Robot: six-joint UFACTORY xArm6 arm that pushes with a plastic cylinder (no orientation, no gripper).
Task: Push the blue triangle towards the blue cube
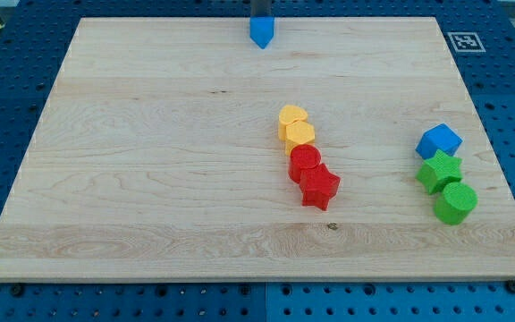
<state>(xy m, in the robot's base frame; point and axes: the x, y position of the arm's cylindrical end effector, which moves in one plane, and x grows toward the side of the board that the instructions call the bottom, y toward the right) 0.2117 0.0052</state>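
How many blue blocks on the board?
2: the blue triangle at the view's top edge, just below my tip, and the blue cube at the view's right, above the green blocks. None appear hidden.

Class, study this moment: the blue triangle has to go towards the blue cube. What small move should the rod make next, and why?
Probably a short push down and to the view's right. My tip sits just above the blue triangle at the view's top edge, seemingly touching it, while the blue cube lies far off at the view's lower right, beside the green blocks. Shifting slightly left first would aim the push better.
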